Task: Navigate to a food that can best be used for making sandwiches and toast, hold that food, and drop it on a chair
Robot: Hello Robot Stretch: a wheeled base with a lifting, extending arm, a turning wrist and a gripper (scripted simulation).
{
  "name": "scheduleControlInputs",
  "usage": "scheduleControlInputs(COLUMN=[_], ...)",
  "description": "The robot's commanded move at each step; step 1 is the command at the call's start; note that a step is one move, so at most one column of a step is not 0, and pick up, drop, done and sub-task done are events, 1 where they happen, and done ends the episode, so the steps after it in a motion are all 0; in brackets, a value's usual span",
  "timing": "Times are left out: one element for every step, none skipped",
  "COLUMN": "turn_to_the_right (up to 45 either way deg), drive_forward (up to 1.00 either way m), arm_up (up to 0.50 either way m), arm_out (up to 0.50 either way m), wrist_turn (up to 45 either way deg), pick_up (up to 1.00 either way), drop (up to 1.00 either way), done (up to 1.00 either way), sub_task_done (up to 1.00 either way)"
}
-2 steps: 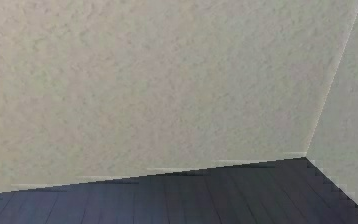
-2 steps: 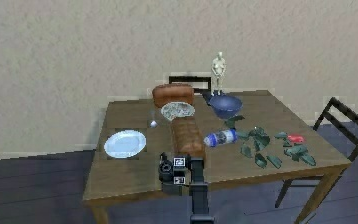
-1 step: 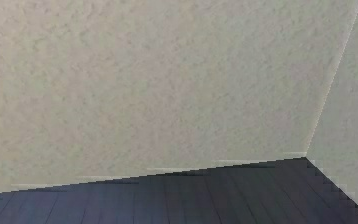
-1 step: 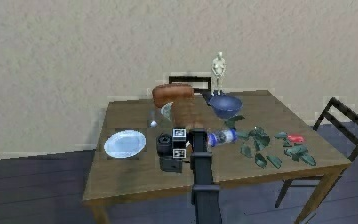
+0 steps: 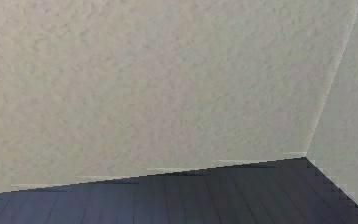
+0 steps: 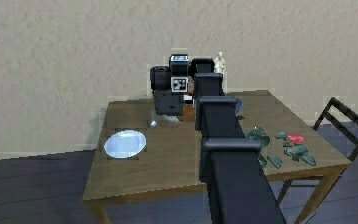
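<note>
In the arm side view the dark arm [image 6: 227, 150] reaches out across a wooden table [image 6: 167, 170]. At its far end stand two white marked squares, with the gripper [image 6: 159, 82] dark just left of them near the table's far edge. Its far end is hard to make out, so I cannot tell whether it holds anything. A small greyish thing [image 6: 158, 122] lies on the tabletop below the gripper. A dark wooden chair [image 6: 339, 116] stands past the table's right end. No loaf-like shape can be made out.
A pale round plate [image 6: 125, 145] lies on the table's left part. Green and red small things [image 6: 287, 146] lie at its right. A pale upright thing [image 6: 220, 62] stands at the far edge. The forward view has a beige wall [image 5: 157, 80], a corner at right, and dark plank floor [image 5: 217, 195].
</note>
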Motion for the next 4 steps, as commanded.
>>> scheduleControlInputs(turn_to_the_right=[0.0, 0.0, 0.0, 0.0], drive_forward=[0.00, 0.00, 0.00, 0.00], arm_up=[0.00, 0.00, 0.00, 0.00], arm_out=[0.00, 0.00, 0.00, -0.26], wrist_turn=[-45.0, -45.0, -45.0, 0.0], pick_up=[0.00, 0.00, 0.00, 0.00], drop=[0.00, 0.00, 0.00, 0.00], done=[0.00, 0.00, 0.00, 0.00], sub_task_done=[0.00, 0.00, 0.00, 0.00])
